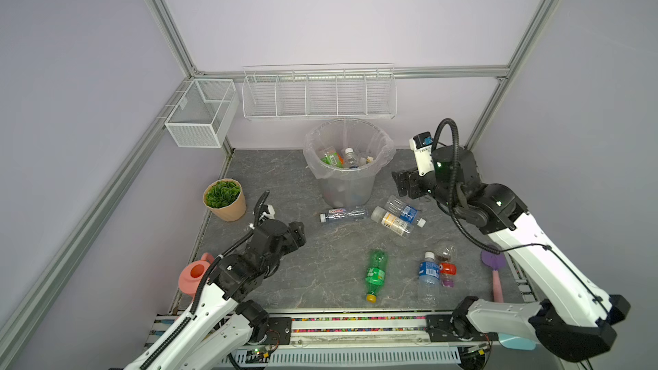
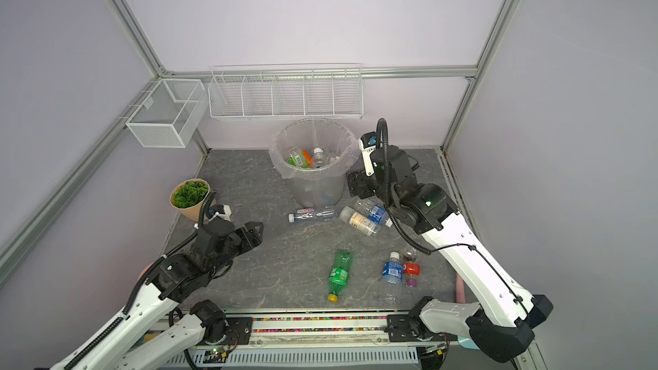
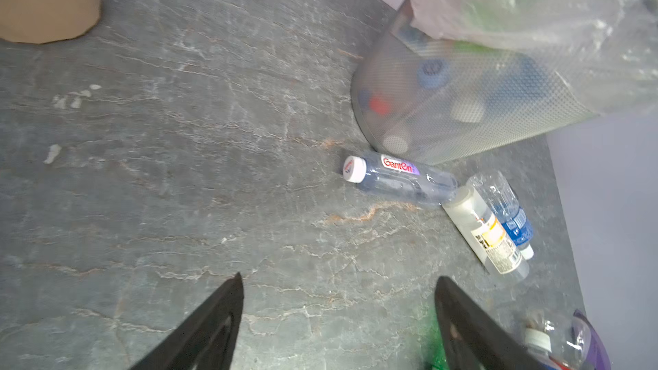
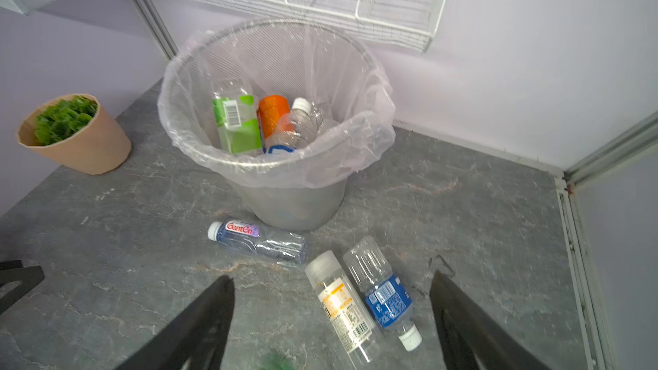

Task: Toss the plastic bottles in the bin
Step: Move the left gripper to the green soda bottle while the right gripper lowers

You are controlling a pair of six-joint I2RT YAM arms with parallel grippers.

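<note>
The grey bin [image 1: 347, 190] with its clear liner stands at the back middle, several bottles inside it [image 4: 249, 119]. On the table lie a Ganten bottle [image 1: 343, 214] at the bin's foot, a yellow-labelled bottle [image 1: 391, 221] and a blue-labelled one [image 1: 407, 211] side by side, a green bottle [image 1: 375, 274], another blue-labelled bottle [image 1: 428, 275] and a red-labelled one [image 1: 447, 265]. My left gripper [image 1: 301, 233] hovers open and empty left of the Ganten bottle [image 3: 398, 177]. Beside the bin, my right gripper [image 1: 400, 183] is open and empty above the bottle pair [image 4: 382, 293].
A tan pot with a green plant [image 1: 225, 199] stands at the left edge. A pink watering can [image 1: 194, 275] sits behind the left arm. A purple and pink scoop [image 1: 495, 272] lies at the right. White wire baskets [image 1: 318, 96] hang on the walls.
</note>
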